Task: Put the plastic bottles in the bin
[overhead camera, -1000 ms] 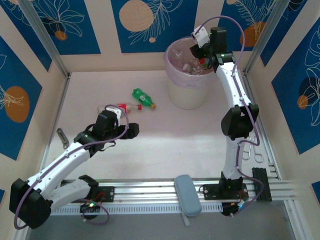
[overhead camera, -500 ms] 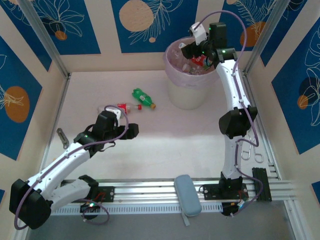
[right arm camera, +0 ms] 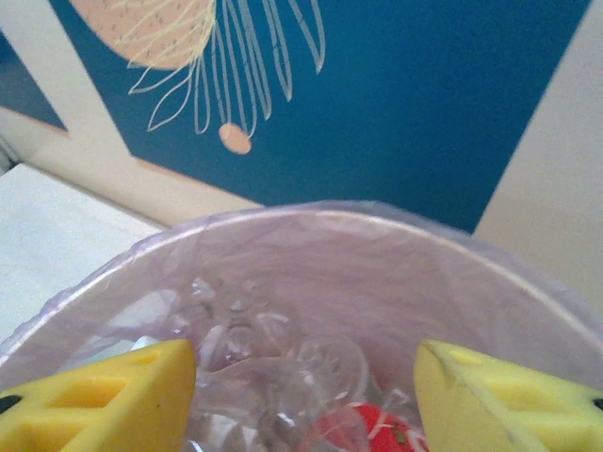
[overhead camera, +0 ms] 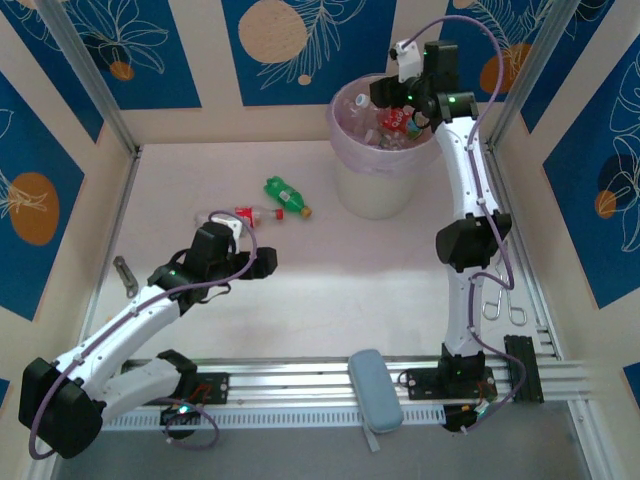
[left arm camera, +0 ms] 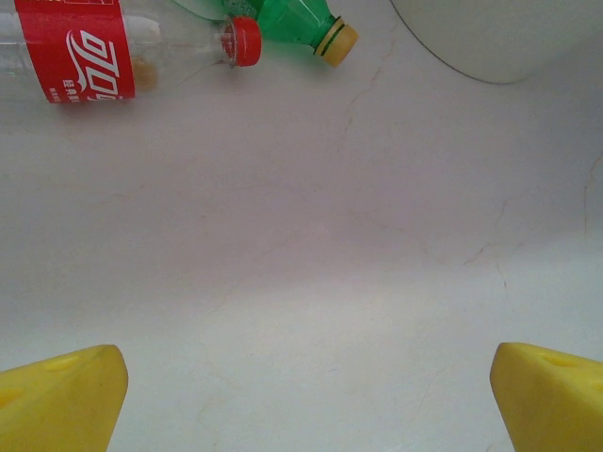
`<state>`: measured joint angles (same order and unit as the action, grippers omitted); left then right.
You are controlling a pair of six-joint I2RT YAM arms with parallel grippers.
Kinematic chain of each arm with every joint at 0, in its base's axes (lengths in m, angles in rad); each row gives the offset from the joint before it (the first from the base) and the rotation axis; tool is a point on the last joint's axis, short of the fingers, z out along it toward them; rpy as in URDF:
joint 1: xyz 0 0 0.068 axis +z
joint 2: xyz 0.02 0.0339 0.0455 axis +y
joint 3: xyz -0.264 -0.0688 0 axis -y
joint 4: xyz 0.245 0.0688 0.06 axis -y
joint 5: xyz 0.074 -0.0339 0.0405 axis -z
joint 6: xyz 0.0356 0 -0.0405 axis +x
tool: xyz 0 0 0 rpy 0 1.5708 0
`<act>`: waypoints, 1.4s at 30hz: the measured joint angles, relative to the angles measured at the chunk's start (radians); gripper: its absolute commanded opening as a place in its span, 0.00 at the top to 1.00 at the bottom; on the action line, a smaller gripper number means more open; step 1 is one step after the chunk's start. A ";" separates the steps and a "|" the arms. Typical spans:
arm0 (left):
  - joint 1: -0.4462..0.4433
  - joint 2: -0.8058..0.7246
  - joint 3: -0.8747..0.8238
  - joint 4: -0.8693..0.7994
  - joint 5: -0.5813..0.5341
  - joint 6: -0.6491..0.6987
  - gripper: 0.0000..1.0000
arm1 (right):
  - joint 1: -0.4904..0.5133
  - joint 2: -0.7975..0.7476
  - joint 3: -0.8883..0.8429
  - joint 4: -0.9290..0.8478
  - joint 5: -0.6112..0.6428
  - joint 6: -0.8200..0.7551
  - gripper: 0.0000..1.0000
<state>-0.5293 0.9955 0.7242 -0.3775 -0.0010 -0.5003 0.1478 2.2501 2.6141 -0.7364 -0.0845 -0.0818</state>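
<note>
You have a round white waste bin [overhead camera: 368,190] lined with a translucent pale lilac plastic bag [right arm camera: 320,226]. It stands at the far side of the table, right of centre and close to the back wall. Inside it lie crumpled clear plastic bottles [overhead camera: 392,128], at least one showing red, too jumbled for you to count. Two more bottles lie on their sides on the table, left of the bin and apart from it: a clear bottle with a red label and red cap [left arm camera: 85,52] and a green bottle with a yellow-orange cap [left arm camera: 297,19]. The red cap sits just beside the green bottle's shoulder; you cannot tell whether they touch. Your right gripper [right arm camera: 306,395] hangs over the bin's mouth, its yellow fingers partly open with nothing between them. Your left gripper [left arm camera: 306,400] is low over the table on the near side of the two loose bottles, wide apart and also empty. The table [overhead camera: 330,260] is a pale, faintly veined white surface. The cream walls carry blue panels [overhead camera: 130,50] with white leaf drawings and orange discs. You have one bin, two arms and two loose bottles.
</note>
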 measured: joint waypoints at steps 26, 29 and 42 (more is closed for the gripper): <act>0.054 0.071 0.060 -0.043 -0.005 0.031 0.00 | -0.013 -0.083 -0.041 -0.054 -0.035 0.129 0.18; 0.084 0.127 0.112 -0.063 -0.018 0.082 0.00 | -0.013 -0.241 -0.238 -0.034 -0.031 0.145 0.16; 0.263 0.538 0.456 -0.121 -0.078 0.137 0.04 | -0.010 -0.846 -1.084 0.095 -0.055 0.268 0.15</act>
<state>-0.2661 1.5337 1.1801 -0.4988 -0.0788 -0.3630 0.1379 1.4036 1.5299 -0.6418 -0.1390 0.1864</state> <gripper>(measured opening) 0.963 0.852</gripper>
